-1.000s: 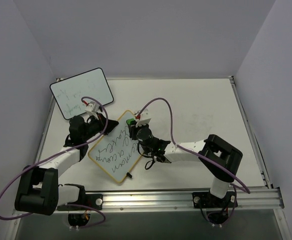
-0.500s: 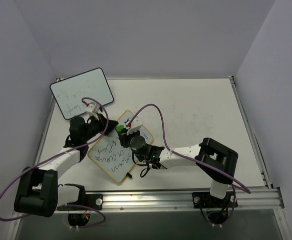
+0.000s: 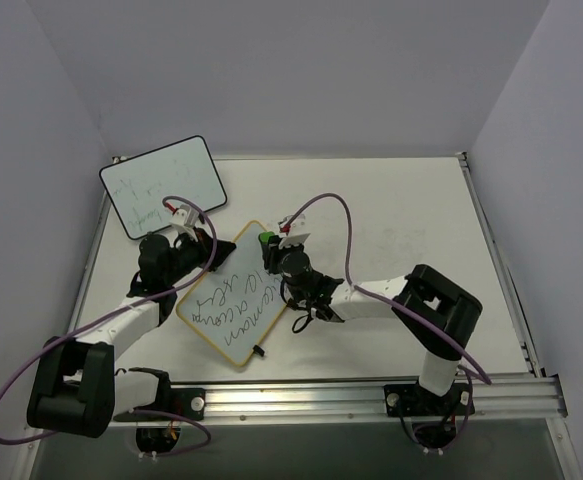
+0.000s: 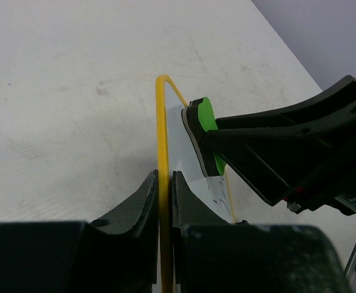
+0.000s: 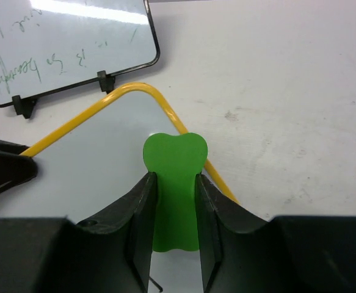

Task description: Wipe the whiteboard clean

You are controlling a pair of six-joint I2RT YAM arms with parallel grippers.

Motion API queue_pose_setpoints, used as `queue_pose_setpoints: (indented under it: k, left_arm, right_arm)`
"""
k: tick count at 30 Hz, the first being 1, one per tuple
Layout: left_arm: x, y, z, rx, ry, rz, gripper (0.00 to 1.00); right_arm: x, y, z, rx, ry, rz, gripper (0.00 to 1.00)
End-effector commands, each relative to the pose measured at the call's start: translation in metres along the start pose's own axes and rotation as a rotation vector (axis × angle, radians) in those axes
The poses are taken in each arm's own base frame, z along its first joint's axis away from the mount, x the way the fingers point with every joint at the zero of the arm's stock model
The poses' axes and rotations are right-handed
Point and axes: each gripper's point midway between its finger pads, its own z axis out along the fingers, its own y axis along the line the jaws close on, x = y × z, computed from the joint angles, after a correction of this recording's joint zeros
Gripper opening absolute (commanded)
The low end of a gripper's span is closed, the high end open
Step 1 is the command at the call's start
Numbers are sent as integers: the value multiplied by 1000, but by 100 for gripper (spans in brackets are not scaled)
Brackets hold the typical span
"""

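The whiteboard (image 3: 233, 300), white with a yellow frame (image 4: 162, 122), lies tilted in front of both arms and carries handwritten lines. My left gripper (image 3: 209, 255) is shut on its left frame edge, and in the left wrist view the fingers (image 4: 147, 195) pinch the yellow rim. My right gripper (image 3: 267, 246) is shut on a green eraser (image 5: 173, 159). The eraser rests on the board's far corner (image 5: 135, 91), where the surface (image 5: 98, 159) is bare white. From the left wrist, the eraser (image 4: 205, 119) stands edge-on against the board.
A black-framed whiteboard (image 3: 161, 185) with faint writing leans at the back left on black clip feet (image 5: 105, 80), just beyond the yellow board. Grey walls close in the white table (image 3: 401, 220) on three sides. The arms' rail (image 3: 371, 395) runs along the near edge.
My right gripper swept the eraser down and left over the writing, then back up to the board's far corner. The left gripper stayed clamped on the frame.
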Motion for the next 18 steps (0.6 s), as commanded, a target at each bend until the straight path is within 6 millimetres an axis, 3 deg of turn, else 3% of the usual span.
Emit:
queue_pose_setpoints:
  k: [1,8,18]
  left_arm:
    - [-23,-28,-1,111,-74,108,2]
    - [-23,-28,-2,109,-75,109,2]
    - [-23,-27,-2,101,-78,109,2]
  right_arm:
    - [22,-27,-2,79,67,-63,0]
    - [24,-13,-3,40,73,-77,0]
    - [38,65,-36,-142,74,-92,0]
